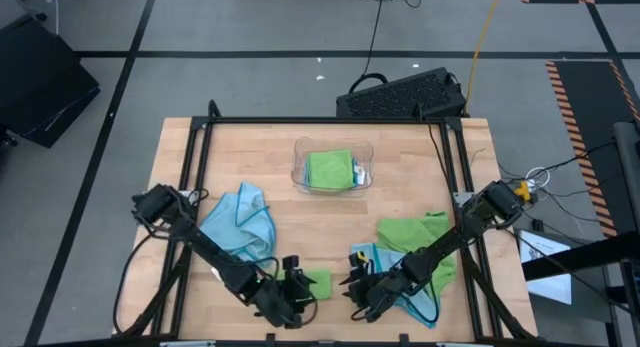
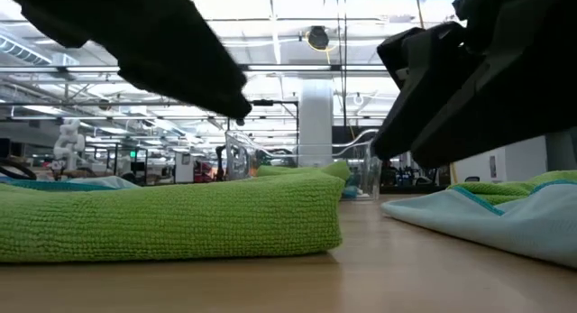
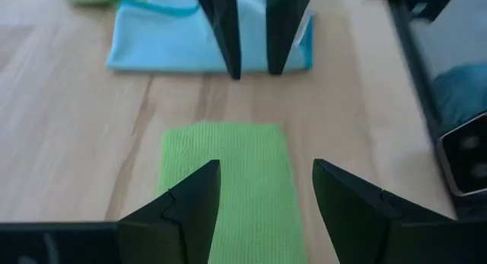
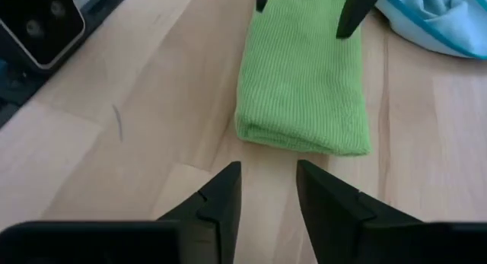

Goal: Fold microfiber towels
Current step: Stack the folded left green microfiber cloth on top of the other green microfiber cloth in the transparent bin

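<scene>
A lime green microfiber towel [image 1: 318,281], folded into a narrow strip, lies flat on the table near its front edge; it also shows in the low view [image 2: 171,218]. My left gripper [image 3: 265,165] is open and hovers over the strip without touching it. My right gripper [image 4: 267,165] is open just off the strip's right end [image 4: 304,74], also clear of it. A crumpled light blue towel [image 1: 245,222] lies at the left. A green towel [image 1: 412,232] and a light blue towel [image 1: 425,292] lie at the right.
A clear plastic tray [image 1: 300,177] at the table's far middle holds a folded green towel [image 1: 330,169]. A black metal frame [image 1: 200,147] runs along the table's sides. Bare wood lies between the tray and the folded strip.
</scene>
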Tool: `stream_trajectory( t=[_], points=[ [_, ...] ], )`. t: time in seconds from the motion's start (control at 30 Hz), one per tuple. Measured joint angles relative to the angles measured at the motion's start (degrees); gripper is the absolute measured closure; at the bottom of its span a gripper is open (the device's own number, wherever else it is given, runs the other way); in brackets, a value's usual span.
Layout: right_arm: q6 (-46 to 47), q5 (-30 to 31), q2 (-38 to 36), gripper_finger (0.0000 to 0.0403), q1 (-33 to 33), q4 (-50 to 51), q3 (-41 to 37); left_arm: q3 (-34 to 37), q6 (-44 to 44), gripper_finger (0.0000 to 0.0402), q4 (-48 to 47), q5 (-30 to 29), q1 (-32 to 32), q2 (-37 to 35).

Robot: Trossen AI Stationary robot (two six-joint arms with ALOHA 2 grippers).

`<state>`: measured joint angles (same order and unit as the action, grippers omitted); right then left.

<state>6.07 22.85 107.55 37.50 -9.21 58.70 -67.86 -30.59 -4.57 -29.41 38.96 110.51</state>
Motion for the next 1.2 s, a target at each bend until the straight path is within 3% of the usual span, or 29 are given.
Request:
stream_trajectory(
  t=[0.33, 0.7, 1.03, 1.2],
  points=[
    [-3.25, 0.97, -0.08, 0.0274, -0.13, -0.50, 0.02, -10.79, -4.18, 0.0187, -12.95, -0.55, 1.13, 5.92],
    [-4.87, 1.13, -0.26, 0.0274, 0.50, -7.03, 0.02, -16.92, -11.89, 0.0114, -29.27, -0.84, 6.98, 9.65],
    [-5.37, 0.96, -0.26, 0.0275, 0.50, -7.66, 0.01, -17.24, -11.74, 0.0123, -32.15, -3.85, 6.60, 13.23],
    [-6.12, 0.98, -0.26, 0.0275, 0.46, -7.30, 0.01, -17.49, -15.79, 0.0124, -34.11, -3.69, 5.85, 14.57]
  ],
)
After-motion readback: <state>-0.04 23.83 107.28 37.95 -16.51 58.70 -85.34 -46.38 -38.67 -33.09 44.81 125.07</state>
